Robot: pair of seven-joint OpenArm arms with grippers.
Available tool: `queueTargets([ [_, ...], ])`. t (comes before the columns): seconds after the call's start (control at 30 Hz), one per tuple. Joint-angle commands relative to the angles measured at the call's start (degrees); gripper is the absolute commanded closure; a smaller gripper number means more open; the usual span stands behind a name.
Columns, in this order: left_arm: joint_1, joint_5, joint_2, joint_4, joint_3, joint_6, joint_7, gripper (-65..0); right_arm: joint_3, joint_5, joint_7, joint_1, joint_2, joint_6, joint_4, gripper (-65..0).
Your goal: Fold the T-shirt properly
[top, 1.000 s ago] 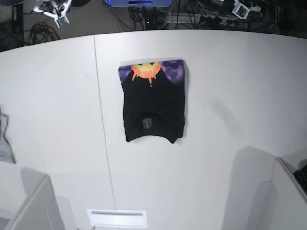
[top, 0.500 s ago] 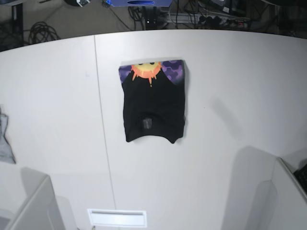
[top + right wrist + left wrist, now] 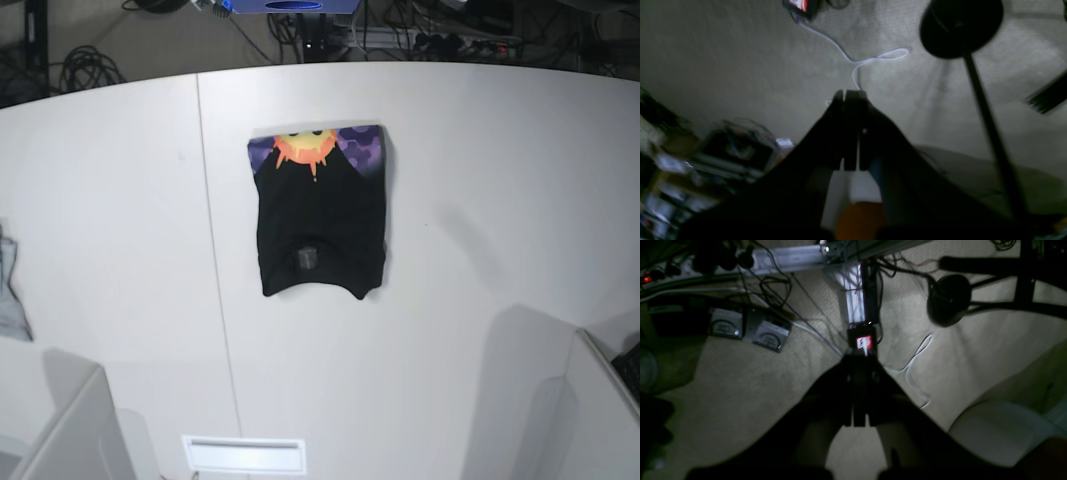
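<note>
Upper centre of the base view, on the white counter (image 3: 480, 150), you've got the T-shirt (image 3: 320, 225) lying flat as a compact rectangle: black side up, w/ the orange sun and purple patches showing along its far edge, and the neck label visible near the lower middle. Its edges look roughly square, tho the bottom hem curves up a bit between two small corners.

Neither arm shows in the base view. Both wrist cams look down at carpet and cables, not at the counter, so both arms are pulled well clear. Left tool (image 3: 858, 386): jaws pressed together, nothing between them. Right tool (image 3: 850, 130): same, jaws closed on nothing.

My read: the fold looks done or very nearly, so risks from here are mostly about undoing it.
- If you bring an arm back in low, a closed tool dragging across the cloth could pull the top layer and open the fold.
- Regrasping one corner only would likely lift a single layer and skew the rectangle.
- The grey cloth (image 3: 10, 290) at the left edge of the frame isn't part of the job; a sweep on that side could snag it.
- W/ the wrist cams off the counter, you've no close view of the shirt, so approach by the base view only.
</note>
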Motion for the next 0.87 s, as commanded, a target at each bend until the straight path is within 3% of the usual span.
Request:
queueTargets([
  [0.0,-1.0,0.6,-0.4,-3.1,-0.1,-0.2,-0.3,0.0,0.1,0.0,2.5,0.3,0.0,0.1,-3.1,0.0],
  [0.1,-7.5,1.5,-0.7,-13.2,-0.1,-0.2,-0.3,0.0,-0.1,0.0,12.8,2.6,-1.0,-0.3,-11.4,0.0],
  [0.17,-10.5,1.5,-0.7,-17.2,0.0,-0.2,-0.3,0.0,0.0,0.0,16.7,3.9,-2.0,-0.4,-13.8,0.0],
  [0.43,-13.5,1.0,-0.7,-18.1,-0.5,0.2,-0.3,0.0,0.4,0.1,17.4,5.6,-4.2,-0.4,-14.2,0.0],
  [0.63,-14.2,1.0,-0.5,-18.1,-0.5,12.4,-0.3,0.0,8.2,0.1,17.4,5.8,-4.7,-0.4,-14.2,0.0],
  [0.7,-15.0,1.3,-0.5,-18.1,-0.2,14.4,-0.3,0.0,9.8,0.1,17.4,6.1,-4.6,-0.4,-14.2,0.0],
  [0.83,-15.7,1.5,-0.5,-18.2,-0.1,14.5,-0.3,0.0,9.9,0.1,17.4,6.2,-3.5,-0.4,-14.2,0.0],
])
